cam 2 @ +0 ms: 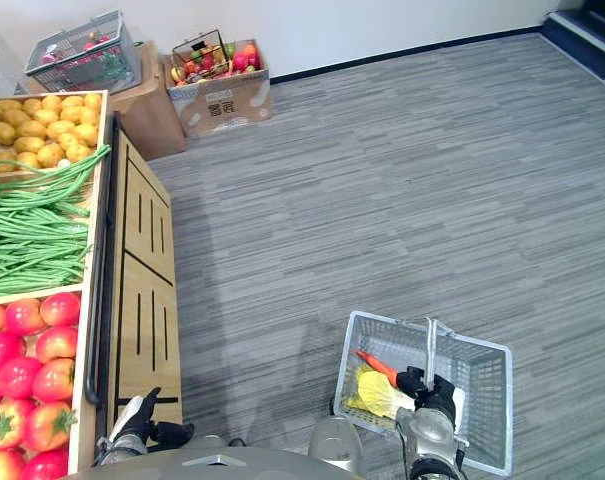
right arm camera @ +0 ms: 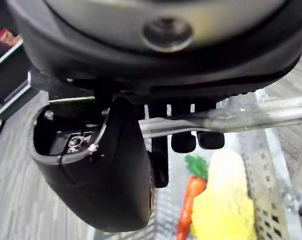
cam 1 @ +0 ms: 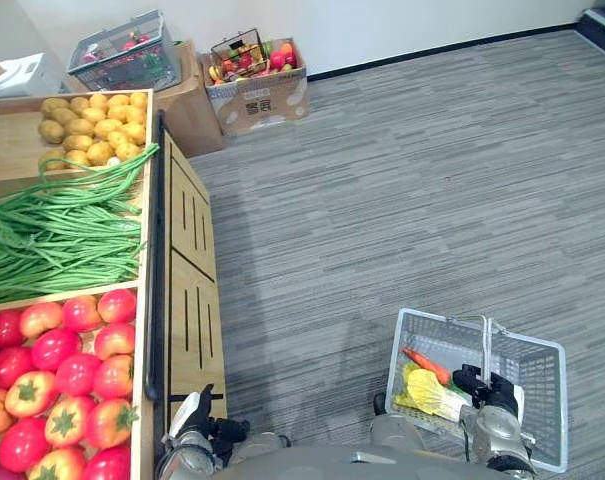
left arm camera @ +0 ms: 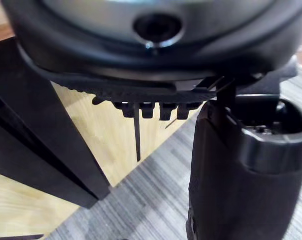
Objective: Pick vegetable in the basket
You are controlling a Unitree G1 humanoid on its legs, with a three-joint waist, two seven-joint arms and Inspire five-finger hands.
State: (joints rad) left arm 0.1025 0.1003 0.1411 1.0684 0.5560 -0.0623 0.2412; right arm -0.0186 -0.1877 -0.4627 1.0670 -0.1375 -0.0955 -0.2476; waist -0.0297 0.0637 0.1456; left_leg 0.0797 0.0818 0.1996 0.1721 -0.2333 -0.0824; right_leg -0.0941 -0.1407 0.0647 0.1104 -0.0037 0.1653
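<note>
A grey plastic basket [cam 1: 420, 318] stands on the carpet at my lower right. My right hand [cam 1: 488, 391] is shut on its handle [right arm camera: 240, 116], with the fingers [right arm camera: 183, 142] curled round the bar. In the basket lie an orange carrot [cam 1: 425, 365] and a yellow leafy vegetable [cam 1: 432, 393], both also seen under the hand: carrot [right arm camera: 190, 200], yellow vegetable [right arm camera: 223, 205]. My left hand [cam 1: 197, 420] hangs open and holds nothing, low beside the wooden produce stand [cam 1: 192, 290]. The stand holds tomatoes [cam 1: 62, 380], long green beans [cam 1: 52, 230] and potatoes [cam 1: 92, 125].
A cardboard box of mixed produce [cam 1: 252, 80] and another plastic basket [cam 1: 122, 50] on a box stand against the far wall. The stand's dark rail [cam 1: 158, 300] runs along its edge. Grey carpet stretches ahead and to the right.
</note>
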